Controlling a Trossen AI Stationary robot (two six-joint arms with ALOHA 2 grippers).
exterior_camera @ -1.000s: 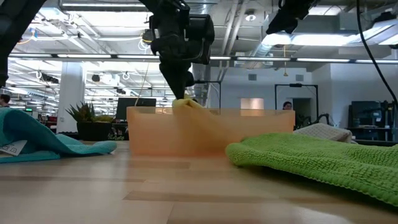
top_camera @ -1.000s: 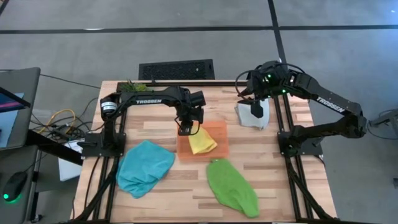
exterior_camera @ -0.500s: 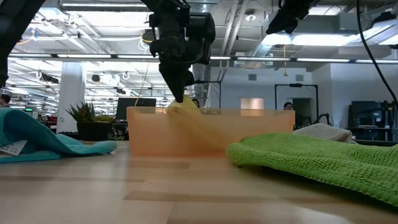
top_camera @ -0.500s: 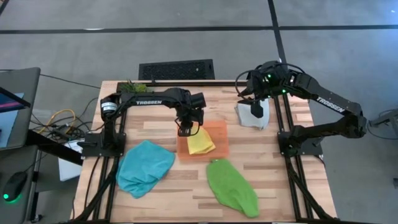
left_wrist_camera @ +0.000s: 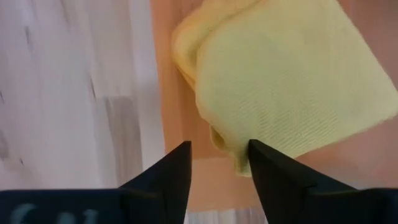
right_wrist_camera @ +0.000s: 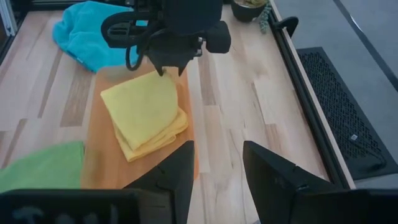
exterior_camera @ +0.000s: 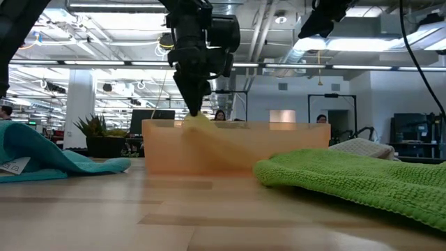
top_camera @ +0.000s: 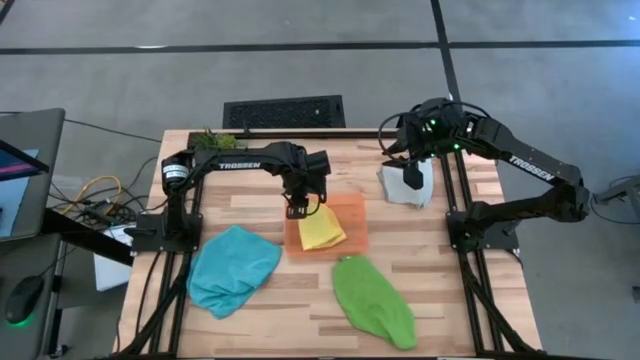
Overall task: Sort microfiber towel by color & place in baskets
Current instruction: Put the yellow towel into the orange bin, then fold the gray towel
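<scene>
**Yellow towel let go into the orange tray**

The left end effector hangs just above the far left corner of the orange tray. Its fingers have just parted and now stand open with nothing between them. A second ago they were closed on the yellow towel. That towel now lies folded directly below and just ahead of the left end effector, inside the tray and free of the fingers.

The right end effector waits well off to the right, over a grey towel, its fingers open and empty.

On the counter, a blue towel lies near and to the left of the left end effector, and a green towel nearer the front edge. Judging by this, yellow is sorted; three towels remain.
</scene>
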